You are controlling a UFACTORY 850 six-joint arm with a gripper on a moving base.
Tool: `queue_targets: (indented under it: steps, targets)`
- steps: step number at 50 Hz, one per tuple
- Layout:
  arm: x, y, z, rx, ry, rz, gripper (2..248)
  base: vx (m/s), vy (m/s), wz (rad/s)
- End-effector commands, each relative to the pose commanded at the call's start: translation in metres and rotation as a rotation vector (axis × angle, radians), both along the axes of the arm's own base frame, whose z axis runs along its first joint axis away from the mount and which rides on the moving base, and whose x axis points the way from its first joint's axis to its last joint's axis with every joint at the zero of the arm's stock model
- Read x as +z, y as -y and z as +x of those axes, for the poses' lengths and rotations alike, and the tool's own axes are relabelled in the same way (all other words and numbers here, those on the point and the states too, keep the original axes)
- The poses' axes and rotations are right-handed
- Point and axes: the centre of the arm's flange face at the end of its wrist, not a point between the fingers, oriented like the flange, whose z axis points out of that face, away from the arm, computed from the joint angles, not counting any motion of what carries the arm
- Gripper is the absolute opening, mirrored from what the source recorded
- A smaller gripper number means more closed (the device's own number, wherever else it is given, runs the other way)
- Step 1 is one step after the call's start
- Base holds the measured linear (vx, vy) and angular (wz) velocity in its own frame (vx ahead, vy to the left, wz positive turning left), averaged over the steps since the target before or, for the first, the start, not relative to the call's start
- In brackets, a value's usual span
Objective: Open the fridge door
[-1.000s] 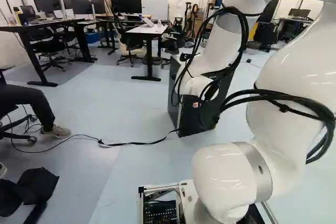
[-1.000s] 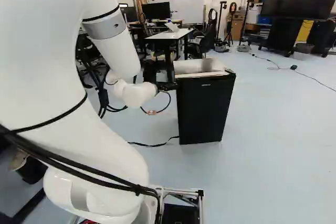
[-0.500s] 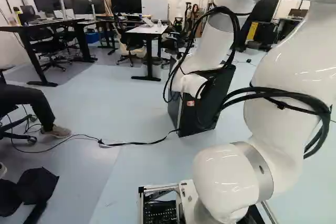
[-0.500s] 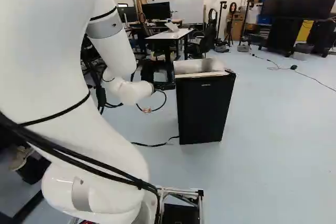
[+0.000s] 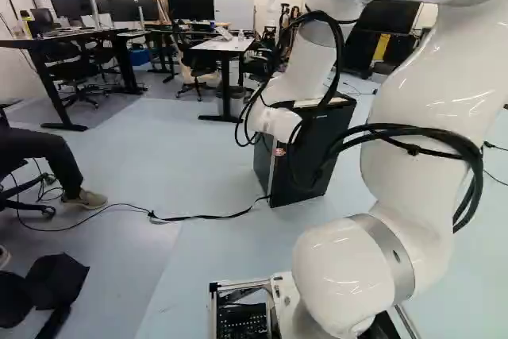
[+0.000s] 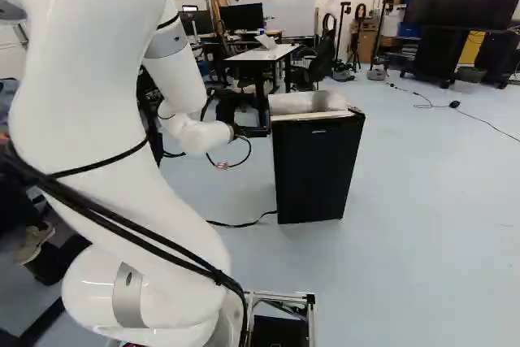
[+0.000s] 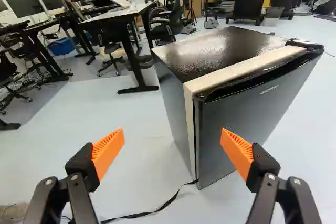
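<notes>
- Fridge (image 7: 220,45) upright on floor (image 6: 406,201), ahead of base; sits right of middle in both base views. Door (image 7: 262,108) looks closed, faces roughly back toward base, likely turned so the arm can reach it.
- Pale strip (image 7: 239,71) runs along front top edge and down the near side, behind door; seam beside it probably the spot to pry.
- Hinge-like piece (image 7: 304,45) at door's far top corner, so near side edge is probably the free one. Would explain tool approaching from that side.
- Tool (image 7: 172,136) open, fingers wide apart, orange pads (image 7: 107,153) facing each other with nothing gripped. Door's near edge lies ahead, between the two in view; contact not apparent.
- Arm (image 6: 106,136) rises from base joint, bends over high up, then drops to wrist (image 6: 207,134), low beside fridge's near side. Wrist about level with fridge top, pointing forward and a bit down.
- Black cables (image 5: 476,160) loop off the arm; could snag on fridge corner.
- Next, guess: move in to near edge, hook or pinch it, pull outward in an arc. Risk: pads slip or whole fridge shifts.
</notes>
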Motion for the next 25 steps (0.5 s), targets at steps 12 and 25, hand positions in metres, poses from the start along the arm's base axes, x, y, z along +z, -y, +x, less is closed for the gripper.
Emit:
queue_targets:
  steps: [12,25]
  targets:
    - [-0.002,-0.006,0.022,-0.048,0.004,0.025,247,0.000,0.000,0.000]
    - [-0.008,-0.010,0.043,-0.106,0.000,0.051,247,0.000,0.000,0.000]
